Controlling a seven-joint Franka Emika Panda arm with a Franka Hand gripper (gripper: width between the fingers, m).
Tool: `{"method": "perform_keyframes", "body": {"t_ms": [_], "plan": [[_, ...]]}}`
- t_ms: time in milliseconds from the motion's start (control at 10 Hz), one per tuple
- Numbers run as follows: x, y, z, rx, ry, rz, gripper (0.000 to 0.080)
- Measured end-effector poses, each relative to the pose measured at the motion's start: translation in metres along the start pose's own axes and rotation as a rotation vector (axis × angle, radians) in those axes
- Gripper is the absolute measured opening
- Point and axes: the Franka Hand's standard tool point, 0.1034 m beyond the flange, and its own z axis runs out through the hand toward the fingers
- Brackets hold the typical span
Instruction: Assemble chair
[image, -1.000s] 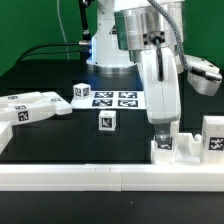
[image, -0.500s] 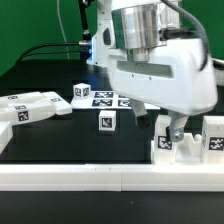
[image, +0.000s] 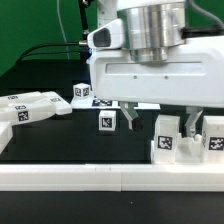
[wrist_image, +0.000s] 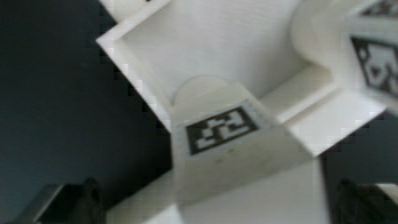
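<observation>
Chair pieces sat directly under the gripper (wrist_image: 210, 200). In the wrist view its two dark fingertips (wrist_image: 68, 200) showed far apart at the picture's edges, jaws wide open and gripping nothing. A tagged upright (wrist_image: 222, 130) lay between them, with a clear gap on at least one side. In the exterior view what was probably that same tagged upright (image: 167, 135) stood on a low white base (image: 185, 152) beside a second upright (image: 213, 135). The group rested against the long border rail (image: 90, 178) at the exterior view's right. Further out lay a small tagged cube (image: 106, 121) and another cube (image: 82, 91) near the marker board (image: 103, 98). Flat slabs (image: 30, 106) lay at the exterior view's left, well apart from the rest.

The parts looked like hard moulded plastic: stiff, probably light, and smooth enough to slip or twist under a shallow pinch. I judged the safest hold to be across the upright's two flat parallel sides, centred and square, so it would not pivot. The joint to the base seemed the likeliest place to bind.
</observation>
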Motion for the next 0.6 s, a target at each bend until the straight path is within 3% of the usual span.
{"method": "perform_keyframes", "body": {"t_ms": [200, 300, 600], "plan": [[-0.0043, -0.0047, 0.0016, -0.021, -0.009, -0.19, 0.0649], [-0.0043, -0.0042, 0.002, -0.021, -0.009, -0.15, 0.056], [-0.0045, -0.0042, 0.0023, -0.02, -0.008, -0.013, 0.056]]}}
